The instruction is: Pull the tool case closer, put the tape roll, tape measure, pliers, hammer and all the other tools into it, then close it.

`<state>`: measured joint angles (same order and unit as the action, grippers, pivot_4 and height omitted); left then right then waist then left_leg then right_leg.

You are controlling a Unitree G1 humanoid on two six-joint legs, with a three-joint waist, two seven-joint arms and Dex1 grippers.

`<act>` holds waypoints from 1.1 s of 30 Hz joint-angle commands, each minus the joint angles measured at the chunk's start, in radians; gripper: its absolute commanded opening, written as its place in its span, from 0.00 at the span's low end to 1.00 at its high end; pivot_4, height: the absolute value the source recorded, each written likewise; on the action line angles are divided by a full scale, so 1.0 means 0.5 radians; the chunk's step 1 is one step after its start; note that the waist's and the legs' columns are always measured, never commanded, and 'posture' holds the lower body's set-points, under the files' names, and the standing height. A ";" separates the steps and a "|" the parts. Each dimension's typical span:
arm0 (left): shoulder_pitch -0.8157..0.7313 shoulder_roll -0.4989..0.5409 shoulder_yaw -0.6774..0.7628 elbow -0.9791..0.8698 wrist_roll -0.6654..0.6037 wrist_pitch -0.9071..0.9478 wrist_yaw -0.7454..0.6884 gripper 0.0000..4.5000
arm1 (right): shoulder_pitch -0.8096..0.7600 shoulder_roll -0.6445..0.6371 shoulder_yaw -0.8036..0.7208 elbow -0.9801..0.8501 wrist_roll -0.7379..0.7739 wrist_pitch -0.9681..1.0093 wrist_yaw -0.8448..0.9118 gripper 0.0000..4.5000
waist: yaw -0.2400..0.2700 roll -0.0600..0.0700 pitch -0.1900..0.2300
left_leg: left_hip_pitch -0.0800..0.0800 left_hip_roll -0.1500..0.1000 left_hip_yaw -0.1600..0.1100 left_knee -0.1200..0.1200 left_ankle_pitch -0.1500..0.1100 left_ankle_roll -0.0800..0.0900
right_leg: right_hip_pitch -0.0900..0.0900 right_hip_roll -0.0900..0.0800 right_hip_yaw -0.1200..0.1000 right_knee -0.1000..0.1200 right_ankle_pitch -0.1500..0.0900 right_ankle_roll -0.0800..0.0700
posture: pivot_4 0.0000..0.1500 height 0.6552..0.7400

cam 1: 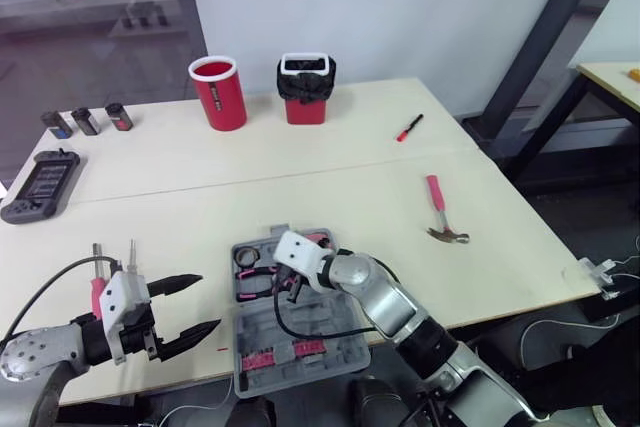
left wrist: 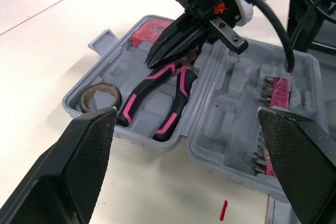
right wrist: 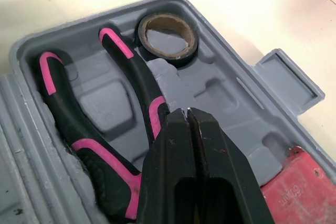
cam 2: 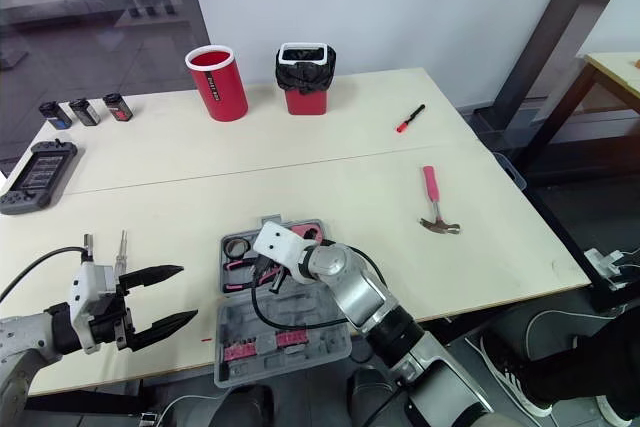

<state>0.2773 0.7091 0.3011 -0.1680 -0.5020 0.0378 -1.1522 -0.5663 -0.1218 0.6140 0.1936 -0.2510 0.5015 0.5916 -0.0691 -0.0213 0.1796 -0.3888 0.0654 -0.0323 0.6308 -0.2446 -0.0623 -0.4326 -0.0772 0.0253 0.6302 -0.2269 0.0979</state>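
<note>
The grey tool case point(cam 1: 262, 329) lies open at the table's front edge. In its tray I see black-and-pink pliers point(left wrist: 176, 90), a black tape roll point(right wrist: 181, 59) and a red tape measure point(right wrist: 294, 187). My right gripper point(right wrist: 188, 111) is shut, its tips down in the tray at the pliers' head, with nothing visible between the fingers. To the left of the case my left gripper point(cam 1: 208, 301) stands open over the table, pointing at the case. A pink-handled hammer point(cam 1: 440, 212) lies far right on the table.
A red-and-black marker point(cam 1: 409, 127) lies at the back right. A red cup point(cam 1: 218, 93) and a red bin with a black liner point(cam 1: 306, 90) stand at the back. Three small dark blocks point(cam 1: 87, 120) and a black handheld device point(cam 1: 42, 185) sit far left. Pink bit strips point(left wrist: 278, 95) sit in the lid.
</note>
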 commanded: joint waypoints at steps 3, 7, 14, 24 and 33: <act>0.009 0.023 0.040 -0.047 -0.007 -0.012 0.012 1.00 | 0.059 -0.085 0.225 0.250 -0.203 0.212 0.076 0.02 | 0.003 -0.002 -0.026 | 0.003 0.000 0.000 -0.001 0.000 0.000 | 0.003 0.000 0.000 -0.001 -0.001 0.000 | 1.00 0.98; 0.011 0.025 0.043 -0.050 -0.005 -0.016 0.015 1.00 | 0.056 -0.093 0.314 0.362 -0.292 0.249 0.111 0.02 | 0.006 -0.007 -0.036 | 0.013 0.000 0.000 -0.002 -0.001 -0.001 | 0.011 -0.003 -0.001 -0.004 -0.006 0.003 | 1.00 0.98; 0.010 0.035 0.043 -0.048 0.000 -0.011 0.014 1.00 | -0.010 0.018 0.067 0.398 -0.212 -0.048 -0.088 0.02 | 0.005 0.005 -0.066 | 0.030 0.000 0.001 -0.016 -0.002 -0.002 | 0.022 -0.006 -0.003 -0.024 -0.008 0.006 | 1.00 0.98; -0.009 0.031 0.022 -0.032 0.008 -0.007 0.013 1.00 | 0.051 0.027 -0.199 -0.005 0.054 -0.396 0.030 0.02 | -0.001 0.001 -0.051 | -0.006 0.000 0.001 -0.019 0.000 0.000 | -0.004 -0.002 -0.003 -0.021 -0.002 -0.001 | 1.00 0.98; -0.010 0.030 0.022 -0.029 0.016 -0.007 0.007 1.00 | 0.133 -0.001 -0.136 -0.017 0.020 -0.350 0.091 0.02 | 0.001 0.000 -0.046 | -0.005 0.000 0.001 -0.028 -0.001 0.000 | -0.005 -0.001 -0.002 -0.025 -0.005 0.001 | 1.00 0.98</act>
<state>0.2698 0.7108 0.2990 -0.1685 -0.4916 0.0381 -1.1489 -0.5026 -0.1197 0.5348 0.2176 -0.2350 0.3328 0.6263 -0.0687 -0.0214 0.1564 -0.3910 0.0654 -0.0317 0.6167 -0.2448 -0.0624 -0.4349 -0.0779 0.0241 0.6177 -0.2294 0.0985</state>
